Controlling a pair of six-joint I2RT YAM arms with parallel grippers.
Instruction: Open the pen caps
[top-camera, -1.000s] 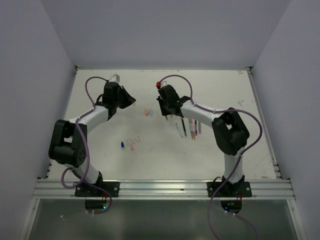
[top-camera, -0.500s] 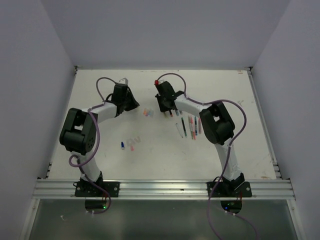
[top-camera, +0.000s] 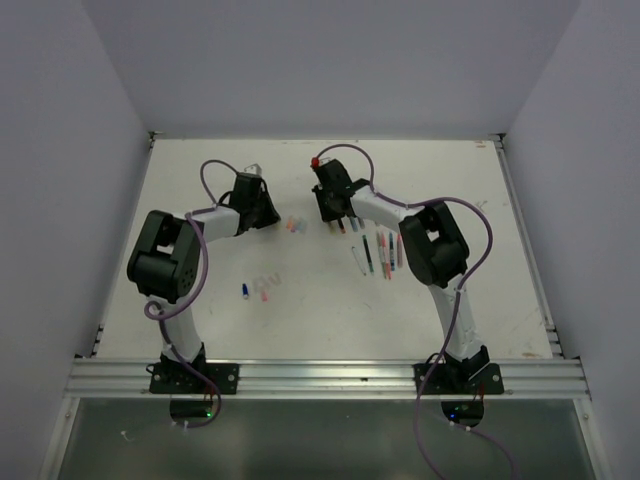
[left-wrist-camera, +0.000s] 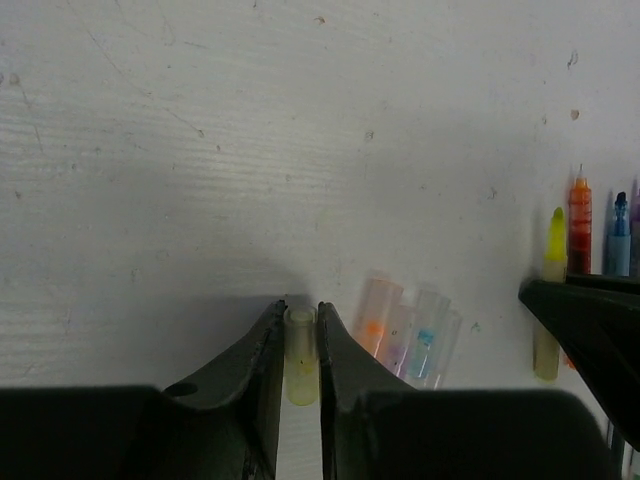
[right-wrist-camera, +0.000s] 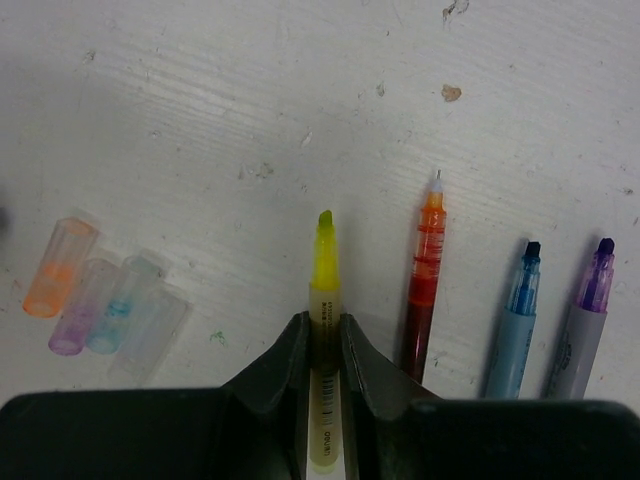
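Observation:
My left gripper is shut on a pale yellow translucent pen cap, low over the table. Beside it lie several loose caps: orange, purple, blue and clear. My right gripper is shut on the barrel of an uncapped yellow pen, tip pointing away, next to the loose caps. In the top view the left gripper and right gripper flank the cap pile.
An orange-red pen, a blue pen and a purple pen lie uncapped right of the yellow one. More pens lie mid-table. A small blue piece and a pink piece lie nearer the left arm.
The left arm has swung its gripper right and down toward the cap pile. The right gripper has shifted slightly left and lower near the pens, its elbow folding in.

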